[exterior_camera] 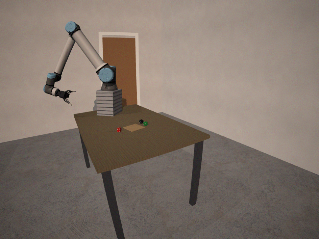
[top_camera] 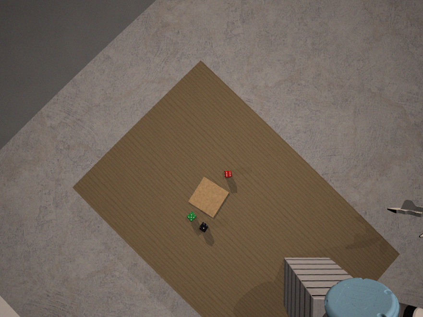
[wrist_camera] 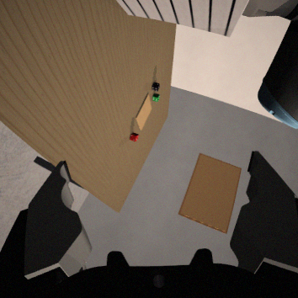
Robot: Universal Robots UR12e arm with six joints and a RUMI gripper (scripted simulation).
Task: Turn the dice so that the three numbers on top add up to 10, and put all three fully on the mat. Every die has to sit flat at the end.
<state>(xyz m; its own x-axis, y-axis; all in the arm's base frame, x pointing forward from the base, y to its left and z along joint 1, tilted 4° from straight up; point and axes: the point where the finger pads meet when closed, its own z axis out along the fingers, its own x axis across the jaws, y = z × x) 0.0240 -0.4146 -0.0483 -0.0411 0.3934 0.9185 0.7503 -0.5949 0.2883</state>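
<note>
The red die (top_camera: 227, 173) (exterior_camera: 118, 129) (wrist_camera: 134, 137) lies on the table beside the tan mat (top_camera: 208, 197) (exterior_camera: 133, 127) (wrist_camera: 144, 114), with six pips on top. The green die (top_camera: 191, 216) (exterior_camera: 145, 123) (wrist_camera: 156, 98) lies off the mat's opposite side; its top looks like a five. The black die (top_camera: 203, 227) (exterior_camera: 141, 121) (wrist_camera: 156, 86) is close to the green one, also off the mat; its top looks like a one, but is small to read. No die is on the mat. My gripper (top_camera: 404, 223) (exterior_camera: 73, 98) (wrist_camera: 156, 157) is open and empty, high up beyond the table's side, far from the dice.
The wooden table (top_camera: 187, 117) (exterior_camera: 144, 143) (wrist_camera: 84, 109) carries the striped pedestal (top_camera: 314, 272) (exterior_camera: 105, 102) (wrist_camera: 185, 13) under the arm's base, at one end. A brown rectangular panel (wrist_camera: 210, 191) shows beyond the table in the wrist view.
</note>
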